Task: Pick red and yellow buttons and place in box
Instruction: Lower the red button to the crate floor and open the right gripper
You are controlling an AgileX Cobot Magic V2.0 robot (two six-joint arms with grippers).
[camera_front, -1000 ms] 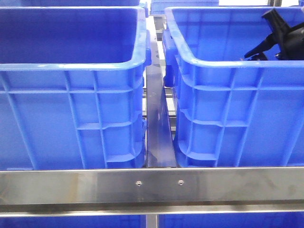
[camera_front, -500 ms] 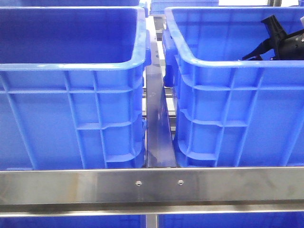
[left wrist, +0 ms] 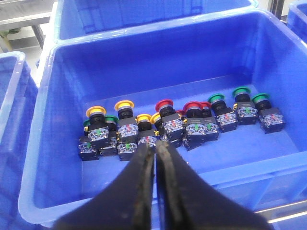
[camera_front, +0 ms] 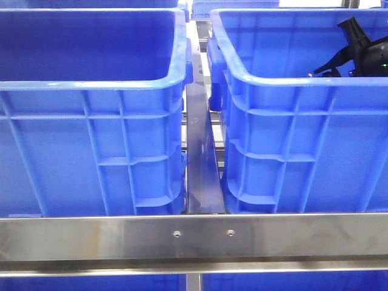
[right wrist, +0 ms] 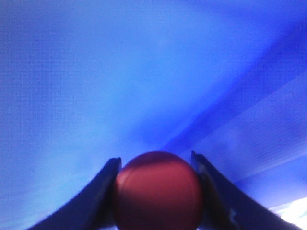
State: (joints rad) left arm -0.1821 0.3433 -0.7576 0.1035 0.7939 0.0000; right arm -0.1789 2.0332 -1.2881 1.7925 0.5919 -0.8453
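My right hand (right wrist: 156,191) clamped on red button (right wrist: 157,190), low inside right crate (camera_front: 291,79) — blue wall close. Risk: round cap slips from fingers, or early drop bounces it. My left hand (left wrist: 156,158) clenched, empty, above remaining buttons (left wrist: 177,125).

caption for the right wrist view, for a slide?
Right gripper shut on a red button, close above a blurred blue crate interior.

Non-task stuff: steel crossbar (camera_front: 194,237) spans the foreground in the front view, two screws (camera_front: 203,233) near its middle. Steel divider strip (camera_front: 201,157) runs back between the two big bins. Green-capped buttons (left wrist: 242,93) sit in a row in the crate, black bodies (left wrist: 272,120) underneath.
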